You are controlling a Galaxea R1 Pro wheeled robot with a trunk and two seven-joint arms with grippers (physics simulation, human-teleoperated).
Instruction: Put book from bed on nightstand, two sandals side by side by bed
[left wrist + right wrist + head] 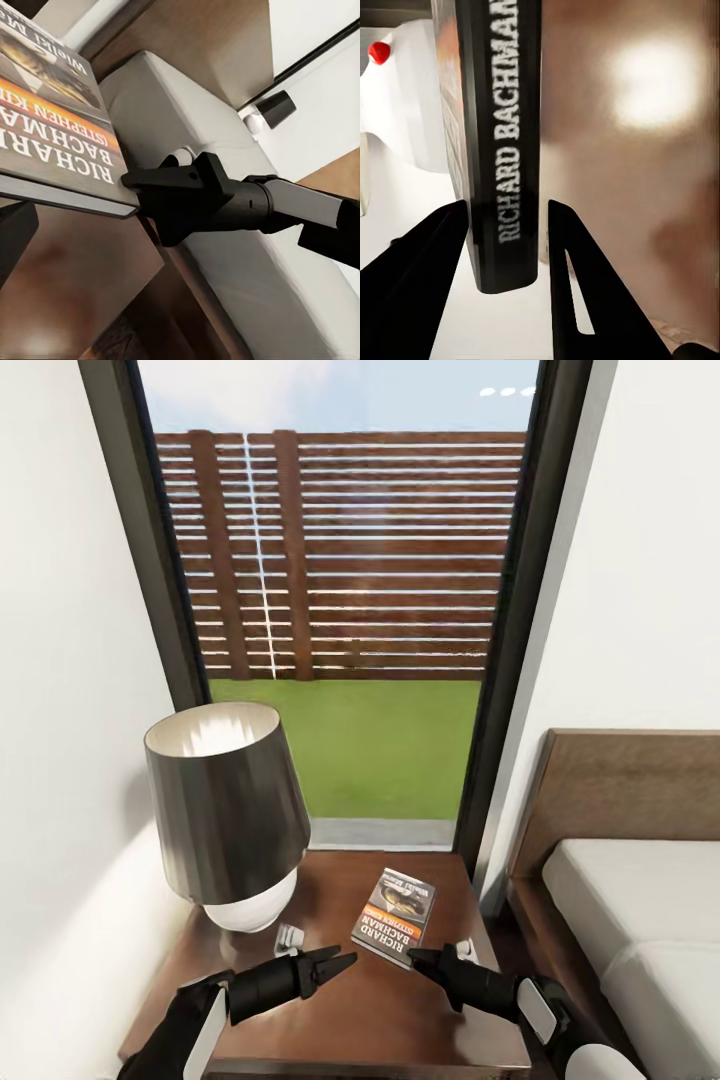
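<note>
Above nightstand (420, 1020) — book (395, 917) gripped between right fingers (585, 292); left fingers (335, 963) apart, empty.

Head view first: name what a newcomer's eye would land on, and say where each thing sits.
The book, its cover lettered Richard Bachman, is held above the glossy nightstand by the right gripper at its near edge; in the right wrist view the fingers straddle its spine. To its left stands a lamp with a dark shade. Behind, a tall window shows grass and a slatted fence, and the bed lies at right.
</note>
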